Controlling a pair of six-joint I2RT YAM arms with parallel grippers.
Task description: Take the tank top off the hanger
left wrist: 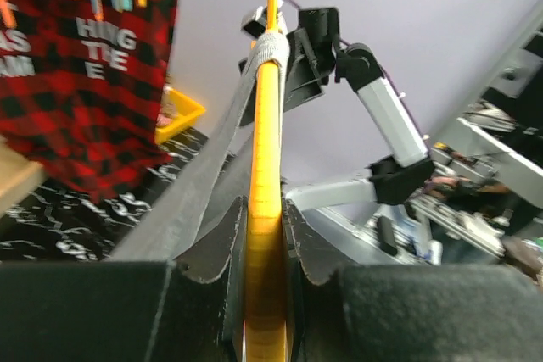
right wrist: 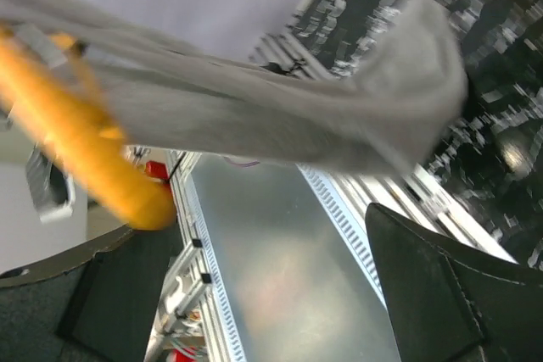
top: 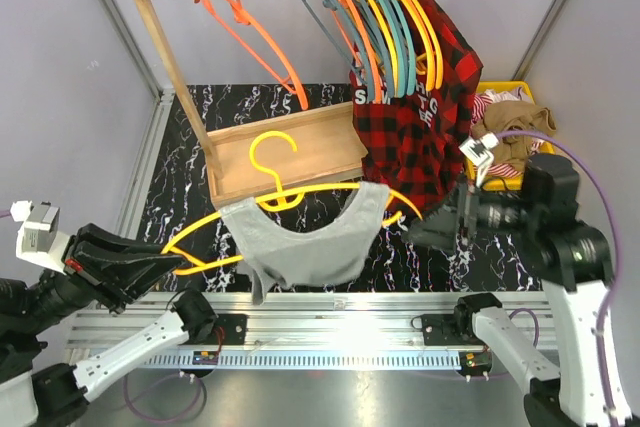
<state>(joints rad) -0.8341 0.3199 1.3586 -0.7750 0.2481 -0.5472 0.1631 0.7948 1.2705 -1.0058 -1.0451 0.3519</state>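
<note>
A grey tank top (top: 305, 242) hangs on a yellow hanger (top: 275, 162) held above the table's near edge. My left gripper (top: 170, 259) is shut on the hanger's left end. In the left wrist view the yellow bar (left wrist: 265, 167) runs between the closed jaws of the left gripper (left wrist: 265, 243), with a grey strap (left wrist: 204, 175) draped beside it. My right gripper (top: 432, 232) stands open just off the hanger's right end. From the right wrist, the tank top (right wrist: 280, 116) stretches above the open right gripper (right wrist: 263, 294), and the hanger's tip (right wrist: 76, 154) is at the left; nothing lies between the fingers.
A wooden rack (top: 280, 152) stands at the back with several coloured hangers and a red plaid shirt (top: 420, 117). A yellow bin (top: 533, 90) with clothes sits at the back right. An aluminium rail (top: 340, 307) runs along the near edge.
</note>
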